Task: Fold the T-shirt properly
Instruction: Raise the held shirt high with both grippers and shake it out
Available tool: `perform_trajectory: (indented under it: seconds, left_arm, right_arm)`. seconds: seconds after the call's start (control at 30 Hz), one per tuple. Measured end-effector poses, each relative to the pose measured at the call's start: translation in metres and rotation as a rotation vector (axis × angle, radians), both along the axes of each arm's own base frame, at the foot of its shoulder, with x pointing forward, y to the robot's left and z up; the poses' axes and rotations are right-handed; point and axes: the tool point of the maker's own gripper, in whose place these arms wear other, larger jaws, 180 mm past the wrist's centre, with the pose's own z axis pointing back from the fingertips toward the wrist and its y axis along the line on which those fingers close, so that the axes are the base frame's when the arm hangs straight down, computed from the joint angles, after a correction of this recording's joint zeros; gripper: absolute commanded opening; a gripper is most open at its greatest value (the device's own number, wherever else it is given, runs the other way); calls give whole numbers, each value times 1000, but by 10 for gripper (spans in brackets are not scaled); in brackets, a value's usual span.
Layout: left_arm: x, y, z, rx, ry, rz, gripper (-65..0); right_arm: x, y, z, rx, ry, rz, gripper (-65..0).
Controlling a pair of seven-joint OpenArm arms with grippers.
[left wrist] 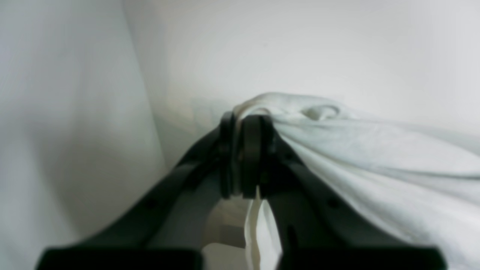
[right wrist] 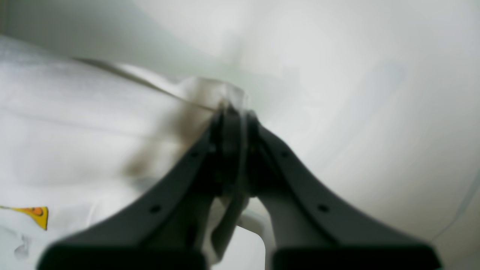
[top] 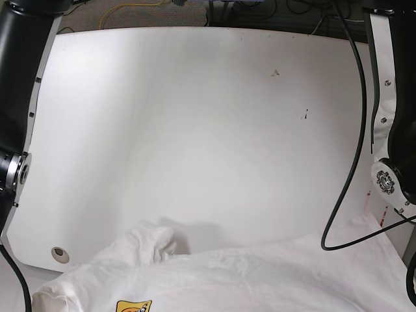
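The off-white T-shirt [top: 260,279] lies bunched along the near edge of the white table [top: 195,130], and its yellow-orange badge [top: 133,305] shows at the bottom. In the left wrist view my left gripper [left wrist: 236,123] is shut on a fold of the T-shirt [left wrist: 375,157], whose cloth drapes away to the right. In the right wrist view my right gripper [right wrist: 234,116] pinches another edge of the T-shirt [right wrist: 75,123], with the badge [right wrist: 37,213] at lower left. Neither pair of fingertips shows in the base view.
A round hole [top: 60,254] sits in the table's near left corner. A black cable [top: 344,162] hangs beside the arm on the right [top: 390,130]. Another dark arm [top: 19,97] stands along the left edge. Cables lie beyond the table's far edge.
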Motion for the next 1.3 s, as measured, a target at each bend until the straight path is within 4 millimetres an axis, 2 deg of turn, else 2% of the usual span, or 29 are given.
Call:
perform_trajectory:
  seconds: [0.2,0.47,0.63,0.83,1.03,1.17,1.3]
  left_arm:
    - [6,2,-14,0,25,5,-646]
    - [20,-1,-47,3,91,-4,-646]
    - [23,0,-60,2,119,-2,-646]
    - [23,-1,-59,5,115,-4,-646]
    - [23,-1,-57,8,104,-4,-646]
    - [23,-1,-56,7,102,-5,-646]
    - [19,-1,-44,3,87,-5,-646]
  right_arm:
    - [4,3,-15,1,30,9,-650]
    - [9,2,-40,-2,75,5,-650]
    - [12,4,-57,-2,108,9,-650]
    - [15,5,-69,1,130,11,-650]
    - [15,7,-69,4,119,20,-650]
    - [16,9,-65,5,108,27,-650]
    - [15,14,-52,3,86,31,-650]
